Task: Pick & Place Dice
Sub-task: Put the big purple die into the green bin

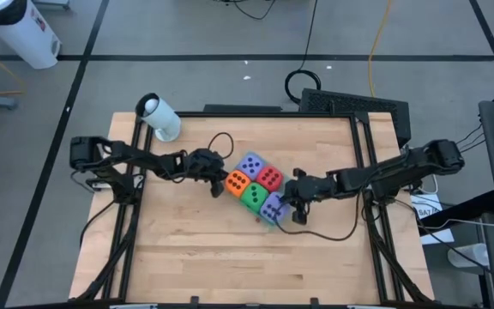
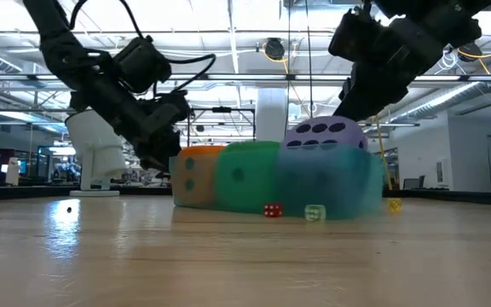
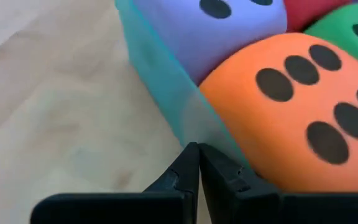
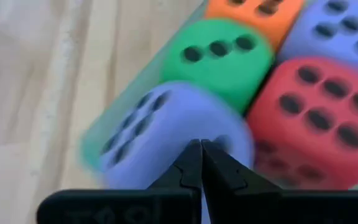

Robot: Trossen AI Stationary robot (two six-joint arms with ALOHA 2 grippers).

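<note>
Several soft dice with dark pips sit packed together in a translucent green tray (image 1: pixel 262 216) at the table's middle. They are a lavender die (image 1: pixel 250 165), a red die (image 1: pixel 270 178), an orange die (image 1: pixel 237 181), a green die (image 1: pixel 254 196) and a second lavender die (image 1: pixel 273 209) at the tray's near right corner. In the low view this second lavender die (image 2: pixel 322 136) stands higher than the others. My left gripper (image 1: pixel 219 183) is shut at the tray's left side, beside the orange die (image 3: pixel 303 106). My right gripper (image 1: pixel 286 204) is shut against the second lavender die (image 4: pixel 166 130). My left gripper has its shut fingertips (image 3: pixel 191 158) at the tray's translucent side wall (image 3: pixel 166 93), near the orange die. It slants down from the table's left. Whether the tips touch the wall, I cannot tell. My right gripper sets its shut fingertips (image 4: pixel 194 155) against the second lavender die's upper right side (image 4: pixel 222 140). It slants down from the table's right. The die stays in the tray and looks blurred.
A white cylinder (image 1: pixel 159 117) lies at the table's far left corner. Three tiny dice lie on the wood nearer the low camera: red (image 2: pixel 272 210), clear green (image 2: pixel 314 213) and yellow (image 2: pixel 395 205). Black cables (image 1: pixel 324 232) trail over the table. Bare wood (image 1: pixel 230 266) lies toward the near edge.
</note>
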